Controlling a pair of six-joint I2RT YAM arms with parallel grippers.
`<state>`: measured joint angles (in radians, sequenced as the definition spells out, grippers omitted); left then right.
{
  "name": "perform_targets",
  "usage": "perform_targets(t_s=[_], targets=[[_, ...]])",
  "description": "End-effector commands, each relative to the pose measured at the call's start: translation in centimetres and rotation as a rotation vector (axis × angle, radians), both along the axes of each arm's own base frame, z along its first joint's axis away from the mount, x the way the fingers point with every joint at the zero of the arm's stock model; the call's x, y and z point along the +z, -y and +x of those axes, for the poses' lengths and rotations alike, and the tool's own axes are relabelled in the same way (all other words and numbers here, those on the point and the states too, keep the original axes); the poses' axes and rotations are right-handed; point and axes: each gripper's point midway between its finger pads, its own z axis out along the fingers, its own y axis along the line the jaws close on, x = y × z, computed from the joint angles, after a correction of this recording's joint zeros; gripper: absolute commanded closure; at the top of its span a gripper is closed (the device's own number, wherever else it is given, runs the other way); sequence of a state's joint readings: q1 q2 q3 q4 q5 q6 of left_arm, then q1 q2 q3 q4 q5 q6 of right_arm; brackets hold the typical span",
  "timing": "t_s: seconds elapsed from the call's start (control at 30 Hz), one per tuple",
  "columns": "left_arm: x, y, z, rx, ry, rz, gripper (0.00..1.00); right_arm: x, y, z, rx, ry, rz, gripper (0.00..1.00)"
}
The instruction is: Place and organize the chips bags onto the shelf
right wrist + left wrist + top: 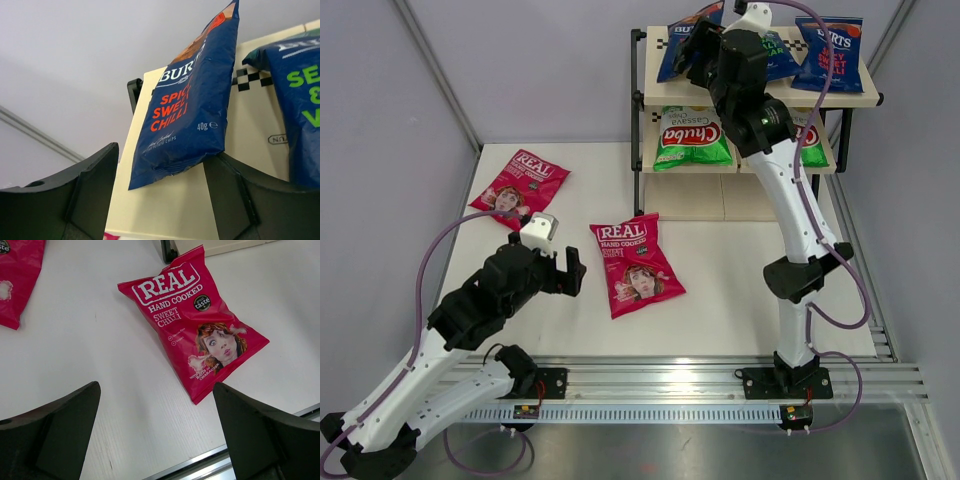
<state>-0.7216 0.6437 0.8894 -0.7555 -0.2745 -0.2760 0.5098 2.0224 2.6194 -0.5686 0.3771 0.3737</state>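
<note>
Over the shelf, seen from above, the right arm reaches to the left end of the top board and hides part of a blue bag there. The other blue bags lie beside it, and green bags fill the board below. Two more bags lie on the surface. The near pink bag is flat, its long axis running almost straight away from the arms, "REAL" header toward the shelf. The far pink bag slants, header to the far right. The left end effector hangs just left of the near one.

From the left wrist, its fingers stand wide apart and hold nothing, with the near pink bag ahead and a little right of centre. Likely trouble: glossy film lying flat may skid from closing fingers, or a pinched corner may let the bag swing.

From the right wrist, the right end effector is spread too. The blue bag rises between its fingers, long axis climbing up and rightward, printed face to the camera. Whether a finger touches its lower corner cannot be told. The bag sits near the board's left edge, so a snag on withdrawal could tip it off or knock its neighbour.
</note>
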Motion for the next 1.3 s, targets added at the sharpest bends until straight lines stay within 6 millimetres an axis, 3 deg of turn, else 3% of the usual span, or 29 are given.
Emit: perform_targets(t_s=[0.0,0.23,0.43,0.7,0.93,1.0,1.13,1.17,1.2,1.23,1.27], targets=[[0.6,0.9,0.3,-0.038,0.029,-0.019,0.01,0.8,0.4,-1.4,0.044,-0.055,0.163,0.27],[0.8,0.9,0.2,-0.043,0.035,-0.028,0.01,-0.7,1.2,-2.0,0.064,-0.147,0.212,0.31],[0.7,1.0,0.2,-0.046,0.029,-0.027,0.01,0.5,3.2,-3.2,0.049,-0.128,0.226,0.41],[0.8,0.9,0.2,-0.043,0.033,-0.033,0.01,0.6,4.0,-3.5,0.062,-0.14,0.219,0.52],[0.8,0.2,0.7,0.014,0.034,-0.022,0.01,1.9,5.2,-5.0,0.058,-0.119,0.208,0.51],[0.8,-0.5,1.1,0.065,0.033,-0.022,0.01,2.8,5.2,-6.2,0.09,-0.1,0.195,0.5],[1.2,-1.9,1.9,0.164,0.041,-0.035,0.01,3.8,4.9,-8.6,0.174,-0.079,0.133,0.36],[1.3,-2.2,2.1,0.191,0.039,-0.041,0.01,4.7,4.7,-10.2,0.227,-0.05,0.097,0.25],[1.4,-2.5,2.3,0.212,0.04,-0.043,0.01,3.6,4.6,-10.4,0.24,-0.073,0.068,0.19],[1.6,-2.7,2.5,0.224,0.042,-0.051,0.01,4.5,4.3,-12.7,0.305,-0.049,0.056,0.15],[1.7,-2.7,2.6,0.234,0.041,-0.065,0.01,2.6,4.1,-12.6,0.324,-0.084,0.017,0.04]])
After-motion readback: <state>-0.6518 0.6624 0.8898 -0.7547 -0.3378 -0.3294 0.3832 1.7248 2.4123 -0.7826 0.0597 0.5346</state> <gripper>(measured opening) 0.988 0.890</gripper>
